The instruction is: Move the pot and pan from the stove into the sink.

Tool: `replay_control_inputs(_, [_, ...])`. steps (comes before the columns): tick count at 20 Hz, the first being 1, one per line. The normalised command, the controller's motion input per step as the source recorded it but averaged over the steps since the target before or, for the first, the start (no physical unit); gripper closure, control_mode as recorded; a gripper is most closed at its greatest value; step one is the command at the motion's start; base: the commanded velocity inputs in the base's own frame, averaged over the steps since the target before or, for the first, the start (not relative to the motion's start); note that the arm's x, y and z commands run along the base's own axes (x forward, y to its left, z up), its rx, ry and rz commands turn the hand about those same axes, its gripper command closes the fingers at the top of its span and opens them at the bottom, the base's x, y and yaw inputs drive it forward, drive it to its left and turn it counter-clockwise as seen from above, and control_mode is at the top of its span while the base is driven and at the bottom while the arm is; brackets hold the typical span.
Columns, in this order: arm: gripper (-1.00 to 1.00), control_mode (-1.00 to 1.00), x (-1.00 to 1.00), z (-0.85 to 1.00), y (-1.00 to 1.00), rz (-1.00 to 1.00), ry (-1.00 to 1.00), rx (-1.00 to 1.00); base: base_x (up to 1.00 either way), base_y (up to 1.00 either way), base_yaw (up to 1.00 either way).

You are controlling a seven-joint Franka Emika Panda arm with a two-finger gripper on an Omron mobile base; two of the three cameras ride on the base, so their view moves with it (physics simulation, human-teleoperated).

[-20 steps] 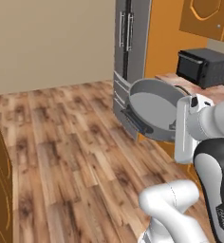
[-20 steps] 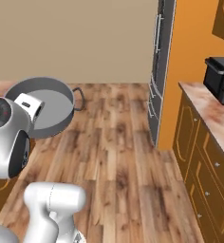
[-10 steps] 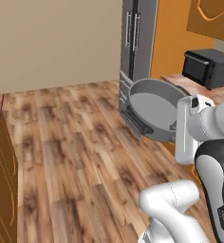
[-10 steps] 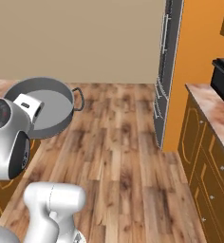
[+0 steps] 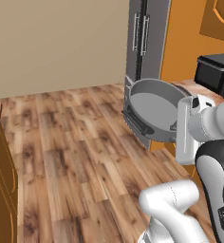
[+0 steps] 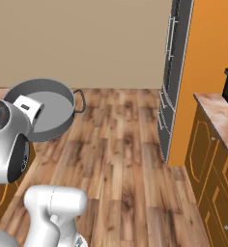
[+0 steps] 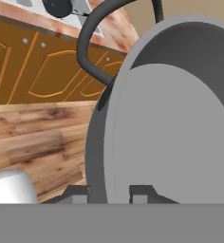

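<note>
The pincer (image 7: 109, 192) is clenched on the rim of the pot (image 5: 154, 110), one fingertip (image 7: 76, 193) outside the wall and the other inside against the flat grey bottom. The pot hangs in the air over the wooden floor (image 5: 76, 147), tipped steeply on its side so that its open mouth faces back toward the hand. In the right base view the pot (image 6: 50, 110) sits just beyond the wrist, with one dark loop handle (image 6: 79, 101) sticking out on the far side; in the hand view that loop (image 7: 92, 42) arcs up past the rim toward a worktop (image 7: 61, 23) with orange cabinet doors below.

The relation that matters is the hold itself: the pot lies straight ahead of the pincer, gripped at one edge only, so its weight hangs off to one side. The sink appears to lie some way off, so carrying likely comes before any lowering.
</note>
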Motion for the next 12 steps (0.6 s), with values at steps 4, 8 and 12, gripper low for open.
replay_control_inputs(4, [1.00,1.00,0.00,0.00,0.00,0.00,0.00,0.00,0.86,-0.04,0.00])
replay_control_inputs(8, [1.00,1.00,0.00,0.00,0.00,0.00,0.00,0.00,0.81,-0.03,0.00])
replay_control_inputs(12, [1.00,1.00,0.00,0.00,0.00,0.00,0.00,0.00,0.19,0.00,0.00])
